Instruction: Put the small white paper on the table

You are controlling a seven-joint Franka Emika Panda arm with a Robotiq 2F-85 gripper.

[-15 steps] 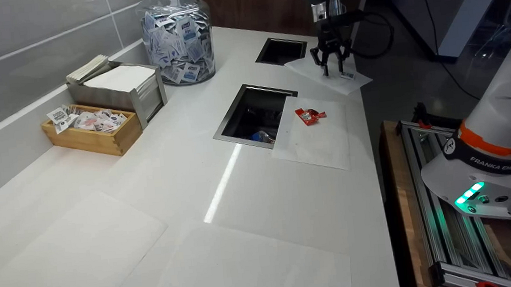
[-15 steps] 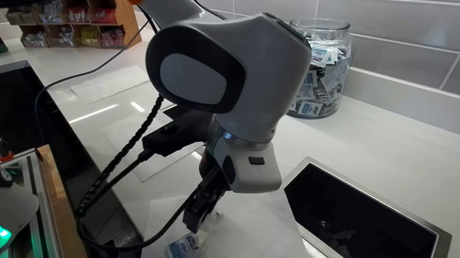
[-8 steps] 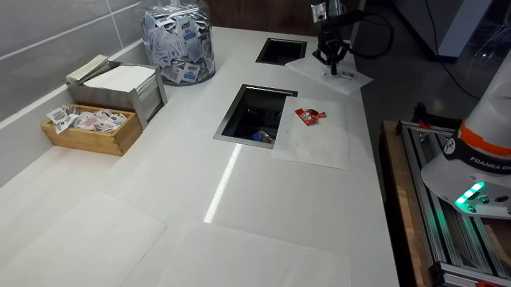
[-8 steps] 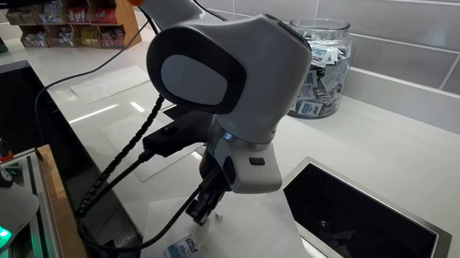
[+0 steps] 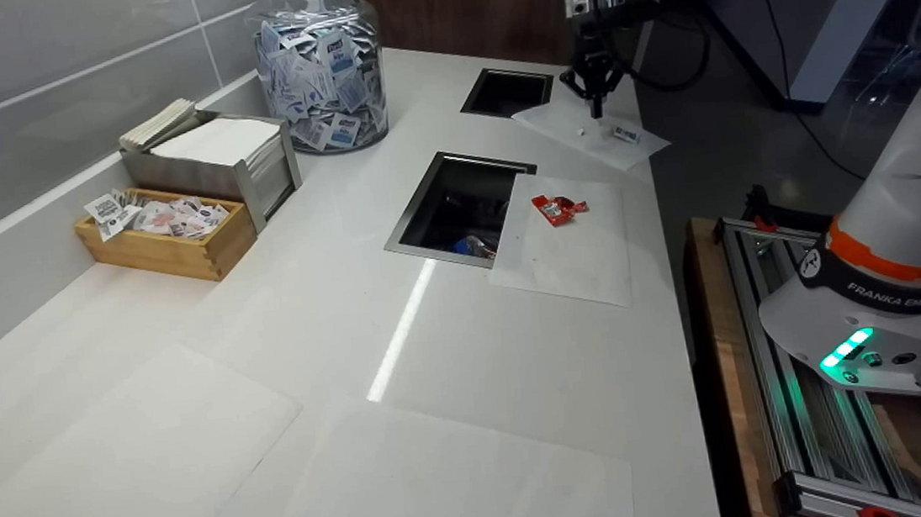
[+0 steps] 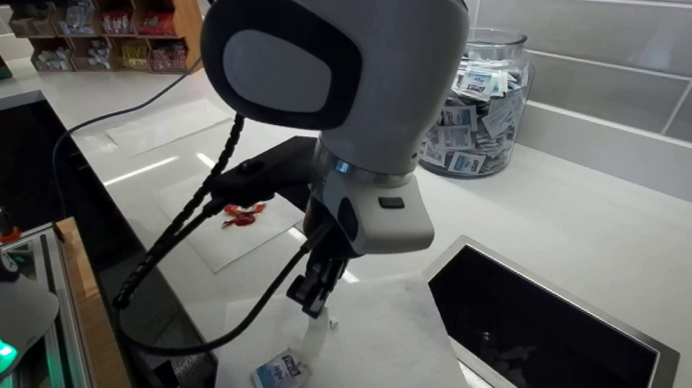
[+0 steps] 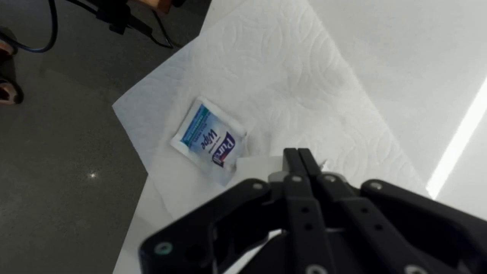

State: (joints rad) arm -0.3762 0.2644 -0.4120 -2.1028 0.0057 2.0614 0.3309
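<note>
My gripper (image 7: 297, 150) is shut, its fingertips almost meeting, with the small white paper (image 7: 258, 167) pinched at the tips. In an exterior view the paper (image 6: 316, 339) hangs as a pale, blurred strip below the gripper (image 6: 313, 310). Its lower end comes close to a blue-and-white Purell wipe packet (image 6: 280, 377). Part of the paper is hidden behind my left finger in the wrist view. Below lies a textured white paper towel (image 7: 289, 76), on the far end of the glossy white table (image 5: 469, 350). A tiny white scrap (image 6: 333, 324) rests on the towel.
Dark cut-outs sit in the table, a far one (image 5: 508, 92) beside the towel and a nearer one (image 5: 456, 208). A red wrapper (image 5: 559, 209) lies on another sheet. A glass jar (image 5: 321, 69), a napkin holder (image 5: 218, 155) and a wooden box (image 5: 171, 240) line the wall.
My gripper has gone from open to shut and has risen from the towel, the small paper coming up with it. The wipe packet has stayed nearly where it was.
</note>
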